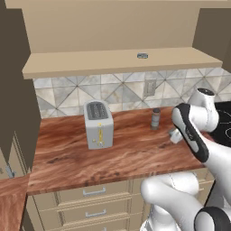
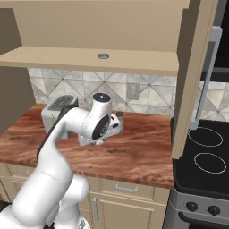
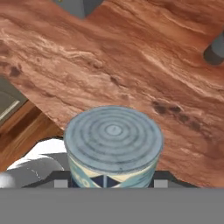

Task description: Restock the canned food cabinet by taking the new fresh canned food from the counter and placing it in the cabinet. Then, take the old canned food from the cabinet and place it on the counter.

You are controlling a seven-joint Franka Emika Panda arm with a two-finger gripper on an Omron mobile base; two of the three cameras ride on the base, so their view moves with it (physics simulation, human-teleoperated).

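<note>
No words or numbers can be read anywhere. The can point(image 3: 113, 146) has a pale label with dark blue shapes on it — no letters show. The toaster point(image 1: 98, 124) has small yellow marks on its front — too tiny and blurry to read. The stove point(image 2: 203, 154) has plain white rings, no writing.

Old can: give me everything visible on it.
The old can is a short metal-looking cylinder with a grey-blue ribbed lid of concentric rings and a pale label with dark blue marks on its side. It sits close below the hand camera, lid facing it, held in the shut gripper above the wood counter. Whether its base touches the counter is hidden.
</note>
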